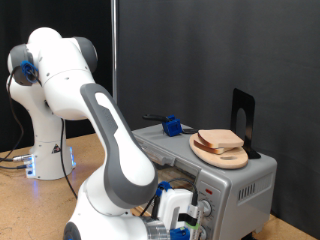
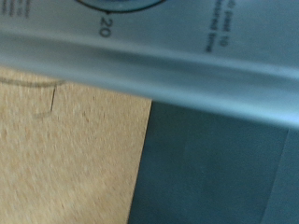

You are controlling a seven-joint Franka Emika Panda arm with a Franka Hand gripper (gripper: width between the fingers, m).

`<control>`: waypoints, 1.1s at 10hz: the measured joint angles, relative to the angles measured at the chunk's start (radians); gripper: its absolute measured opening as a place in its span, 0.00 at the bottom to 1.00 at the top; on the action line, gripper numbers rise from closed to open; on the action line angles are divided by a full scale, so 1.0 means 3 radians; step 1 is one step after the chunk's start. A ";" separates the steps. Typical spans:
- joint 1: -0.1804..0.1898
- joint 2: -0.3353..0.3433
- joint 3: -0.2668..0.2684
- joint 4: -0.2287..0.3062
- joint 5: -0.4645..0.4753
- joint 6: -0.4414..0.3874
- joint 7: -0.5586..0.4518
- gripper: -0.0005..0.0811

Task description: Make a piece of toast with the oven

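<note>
The gripper (image 1: 188,222) is held at the oven (image 1: 235,185) front, the piece of toast (image 1: 220,141) above it untouched; whether the fingers are spread cannot be told, and careful alignment seems needed.

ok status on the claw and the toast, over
claw low at oven front, by the knobs. toast on round board atop oven. nothing blocking.

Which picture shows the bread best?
The exterior view. There the piece of toast lies on a round wooden board on top of the oven, in plain sight. The wrist view shows none of the bread, only a blurry close-up strip of the oven's front and the tabletop.
</note>
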 joint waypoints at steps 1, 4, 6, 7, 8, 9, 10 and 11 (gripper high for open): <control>-0.0004 -0.0091 0.0020 -0.0154 0.0144 0.0148 -0.0395 0.12; -0.0037 -0.0216 0.0066 -0.0411 0.0512 0.0339 -0.1226 0.13; -0.0045 -0.0226 0.0069 -0.0450 0.0632 0.0344 -0.1483 0.13; -0.0048 -0.0226 0.0070 -0.0456 0.0672 0.0343 -0.1582 0.13; -0.0053 -0.0226 0.0074 -0.0457 0.0731 0.0343 -0.1693 0.13; -0.0058 -0.0228 0.0090 -0.0438 0.0820 0.0335 -0.1790 0.13; -0.0058 -0.0232 0.0114 -0.0420 0.0856 0.0330 -0.1823 0.13; -0.0058 -0.0236 0.0128 -0.0404 0.0863 0.0330 -0.1824 0.12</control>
